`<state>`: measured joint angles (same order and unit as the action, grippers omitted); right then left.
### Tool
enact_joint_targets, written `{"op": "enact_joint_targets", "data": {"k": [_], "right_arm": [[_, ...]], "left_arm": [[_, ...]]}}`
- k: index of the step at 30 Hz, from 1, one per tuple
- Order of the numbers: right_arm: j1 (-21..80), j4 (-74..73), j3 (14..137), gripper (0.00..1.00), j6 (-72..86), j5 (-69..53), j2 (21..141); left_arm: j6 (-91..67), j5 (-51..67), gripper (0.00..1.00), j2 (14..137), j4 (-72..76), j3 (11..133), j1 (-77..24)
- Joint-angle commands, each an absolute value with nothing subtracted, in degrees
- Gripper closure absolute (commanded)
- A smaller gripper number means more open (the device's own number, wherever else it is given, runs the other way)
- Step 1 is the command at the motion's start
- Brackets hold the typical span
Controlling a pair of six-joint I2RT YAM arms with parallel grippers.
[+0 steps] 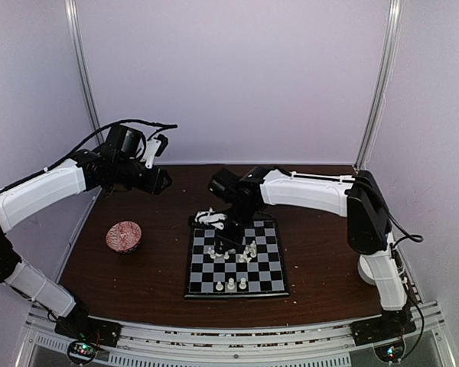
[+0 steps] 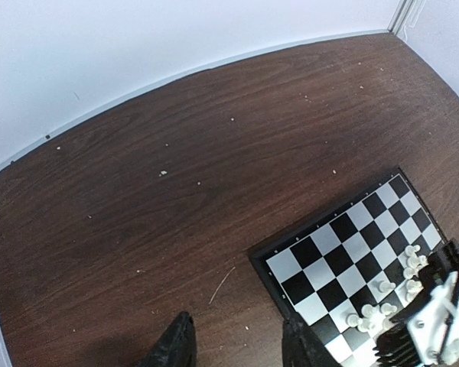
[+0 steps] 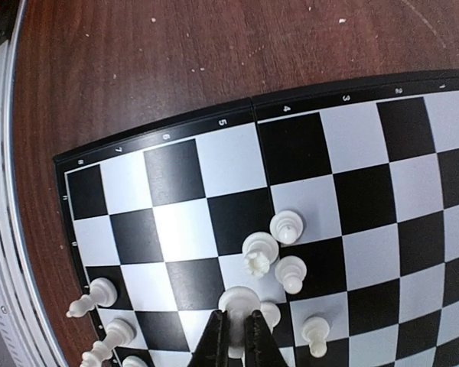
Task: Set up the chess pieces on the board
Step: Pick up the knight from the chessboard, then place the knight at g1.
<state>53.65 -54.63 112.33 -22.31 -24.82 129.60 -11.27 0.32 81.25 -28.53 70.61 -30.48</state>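
The board [image 1: 269, 264] lay flat on the dark wooden table [image 1: 130, 287], and every white piece in view but one stood on it. The right gripper [image 3: 236, 325] hung over the board's middle with its 2 fingers [image 3: 218, 340] drawn tight together on a round-topped white chessman, the pinched piece [image 3: 239, 297]. This was held in the air above a loose cluster. The chess pieces [image 3: 287, 226] of that cluster, 4 at least, stood below it on neighbouring squares, some nearly touching. In the top view, 3 more stood in a row along the board's near edge. All the pieces in that edge group stood upright.

The left gripper [image 2: 237, 321] hovered above bare wood off the board's far left corner. Its 2 dark fingers were spread apart with nothing between them. A round reddish patterned bowl [image 1: 124, 235] sat left of the board, well apart from it.
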Motion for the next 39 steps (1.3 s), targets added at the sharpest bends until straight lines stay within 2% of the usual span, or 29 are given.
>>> {"op": "enact_joint_targets", "data": {"k": [1, 5, 14, 18, 23, 39], "right_arm": [[54.04, -54.54, 110.22, 0.99, -21.35, -26.28, 121.00], [54.01, -53.59, 104.10, 0.99, -22.91, -25.89, 115.00], [53.88, -45.96, 74.65, 0.99, -28.03, -19.73, 96.50], [53.95, -41.71, 66.29, 0.99, -27.80, -19.80, 92.56], [54.22, -39.22, 63.70, 0.99, -27.20, -19.99, 93.59], [56.78, -41.66, 66.74, 0.98, -28.83, -19.85, 99.54]], "left_arm": [[-10.08, 0.12, 0.60, 82.20, -27.67, 72.16, -30.50], [-9.72, -0.86, 0.60, 82.33, -27.69, 71.98, -30.50], [-9.21, -1.50, 0.61, 83.27, -28.11, 72.37, -30.50], [-8.00, -2.93, 0.61, 83.43, -28.73, 72.86, -30.50], [-7.23, -3.71, 0.61, 83.54, -28.81, 72.95, -30.45], [-6.87, -3.46, 0.61, 83.78, -29.02, 73.08, -30.41]]}}
